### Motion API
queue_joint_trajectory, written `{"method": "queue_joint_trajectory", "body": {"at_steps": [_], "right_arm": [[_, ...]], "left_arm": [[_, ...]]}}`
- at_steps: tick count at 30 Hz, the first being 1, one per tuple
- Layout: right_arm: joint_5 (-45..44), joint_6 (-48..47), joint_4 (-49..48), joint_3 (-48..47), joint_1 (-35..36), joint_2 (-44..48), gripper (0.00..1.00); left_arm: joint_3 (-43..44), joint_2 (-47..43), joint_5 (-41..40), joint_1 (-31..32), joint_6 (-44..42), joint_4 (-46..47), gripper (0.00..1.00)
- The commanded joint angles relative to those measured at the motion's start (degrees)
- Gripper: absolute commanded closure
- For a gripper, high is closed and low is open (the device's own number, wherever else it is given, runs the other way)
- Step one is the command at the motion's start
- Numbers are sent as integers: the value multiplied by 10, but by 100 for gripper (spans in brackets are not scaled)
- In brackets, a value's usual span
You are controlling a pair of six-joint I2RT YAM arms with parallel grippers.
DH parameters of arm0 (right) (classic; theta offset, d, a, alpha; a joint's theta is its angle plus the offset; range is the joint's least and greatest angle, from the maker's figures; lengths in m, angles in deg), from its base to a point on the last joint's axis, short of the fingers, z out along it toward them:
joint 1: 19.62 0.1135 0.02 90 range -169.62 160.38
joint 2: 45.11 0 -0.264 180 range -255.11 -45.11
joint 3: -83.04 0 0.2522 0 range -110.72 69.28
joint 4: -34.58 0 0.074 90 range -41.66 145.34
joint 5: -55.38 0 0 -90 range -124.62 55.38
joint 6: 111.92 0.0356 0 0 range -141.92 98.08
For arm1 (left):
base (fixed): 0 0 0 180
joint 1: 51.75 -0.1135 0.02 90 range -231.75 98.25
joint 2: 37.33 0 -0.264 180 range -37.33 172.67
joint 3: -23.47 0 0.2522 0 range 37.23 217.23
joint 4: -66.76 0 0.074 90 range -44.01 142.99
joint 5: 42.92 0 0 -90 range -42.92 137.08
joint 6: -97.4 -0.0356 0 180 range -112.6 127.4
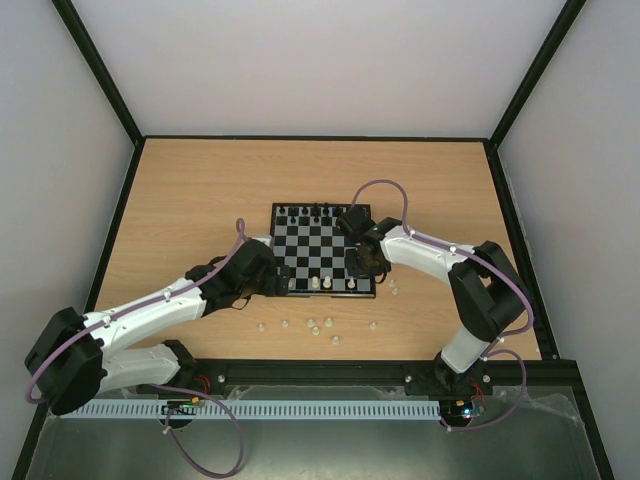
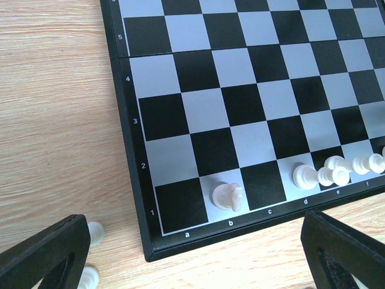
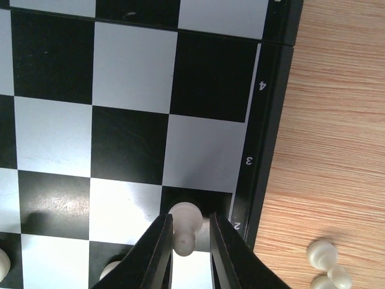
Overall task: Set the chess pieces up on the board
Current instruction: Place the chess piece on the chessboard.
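near edge: loose white chess pieces [image 1: 312, 326] on the wooden table [image 1: 200, 190] | left gripper [image 2: 195, 241] spread wide, empty, over the board's near-left corner | right gripper [image 3: 191, 241] fingers slightly parted astride a white pawn [image 3: 183, 226] standing on a right-edge square | board [image 1: 320, 245] mid-table, black pieces [image 1: 315, 211] along its far row | plain white walls [image 1: 320, 60] behind

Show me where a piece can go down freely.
Free: middle ranks of the board, between the far black pieces and the near white row; the table beyond the board. Crowded: the strip along the board's near edge, strewn with loose white pieces; its right near corner, where the right jaws flank a pawn.
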Motion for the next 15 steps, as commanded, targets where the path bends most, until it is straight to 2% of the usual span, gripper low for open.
{"method": "queue_joint_trajectory", "body": {"at_steps": [1, 10, 13, 15], "right_arm": [[-15, -4, 22, 3, -8, 4, 82], [-10, -4, 18, 9, -12, 8, 82], [13, -9, 7, 11, -12, 28, 79], [14, -11, 2, 12, -12, 50, 73]], "left_arm": [[8, -8, 1, -3, -3, -8, 1], [9, -10, 2, -3, -3, -8, 1], [9, -12, 2, -3, -3, -10, 1], [10, -12, 3, -3, -3, -10, 1]]}}
